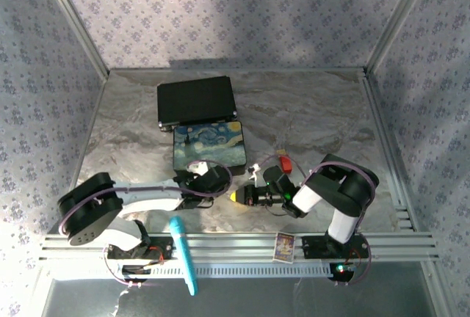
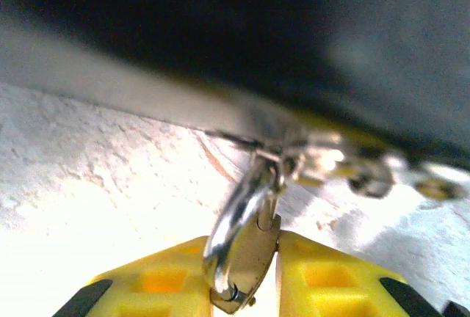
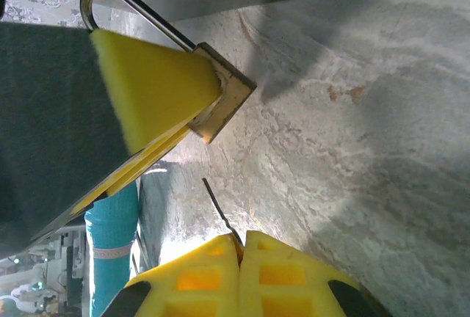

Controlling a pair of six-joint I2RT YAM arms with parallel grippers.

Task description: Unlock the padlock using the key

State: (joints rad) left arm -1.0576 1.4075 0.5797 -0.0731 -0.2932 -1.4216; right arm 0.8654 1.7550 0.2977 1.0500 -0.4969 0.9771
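Left gripper (image 2: 244, 266): clenched on padlock (image 2: 250, 240) body.
Right gripper (image 3: 239, 254): pinched on thin shaft, seemingly key (image 3: 219, 208).
Insertion: aim shaft at padlock's end face, 12 to 1 o'clock from tip; creep in, no side push.

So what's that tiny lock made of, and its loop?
The padlock body looks like brass: dull yellow-gold metal with flat faces and sharp corners. Its shackle looks like steel, maybe plated: thin, silvery, with bright glints. Looks alone can't settle the exact metals.
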